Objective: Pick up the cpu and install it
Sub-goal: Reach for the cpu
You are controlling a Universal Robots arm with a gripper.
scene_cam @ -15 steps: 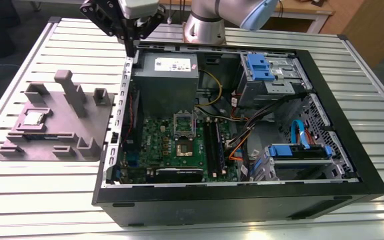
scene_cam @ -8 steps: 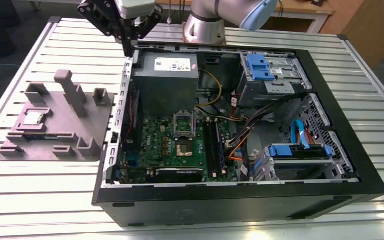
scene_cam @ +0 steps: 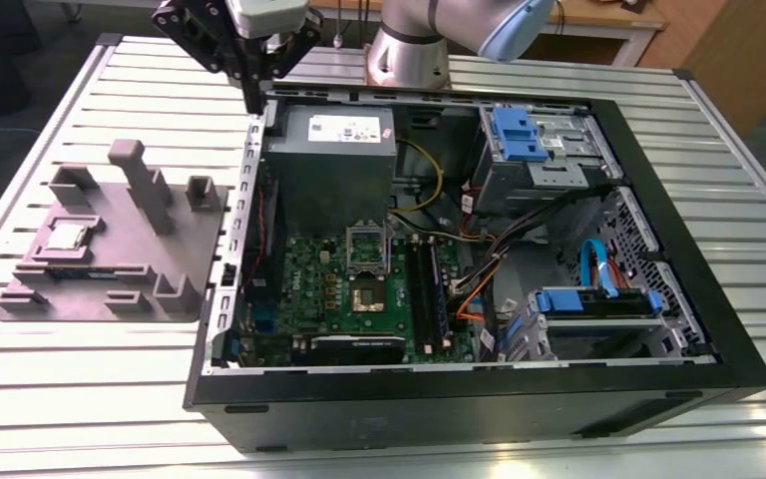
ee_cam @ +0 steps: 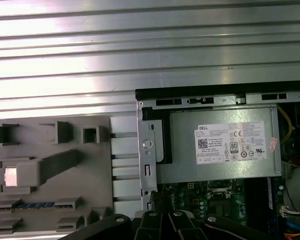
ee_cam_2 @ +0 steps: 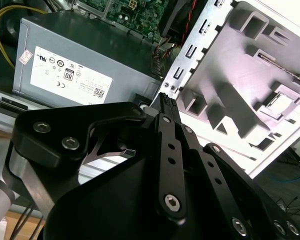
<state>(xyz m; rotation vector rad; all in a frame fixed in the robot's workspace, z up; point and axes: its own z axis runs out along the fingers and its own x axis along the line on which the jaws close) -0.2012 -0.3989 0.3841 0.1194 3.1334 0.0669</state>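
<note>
Now the cpu (scene_cam: 67, 237) lies flat, metal top up, in the tray (scene_cam: 124, 254); the gripper (scene_cam: 252, 98) hangs clenched, empty, well apart.

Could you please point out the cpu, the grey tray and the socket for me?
cpu (scene_cam: 67, 236): exterior view, its metal top.
grey tray (scene_cam: 91, 299): exterior view, bare base.
socket (scene_cam: 366, 297): exterior view, greenish-gold centre.

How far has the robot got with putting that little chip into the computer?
Nothing looks done yet. The cpu lies in the grey tray beside the computer case, and the socket on the motherboard is empty. The gripper hangs shut, holding nothing, over the case's rim by the power supply. Picking up and installing are both left.
</note>
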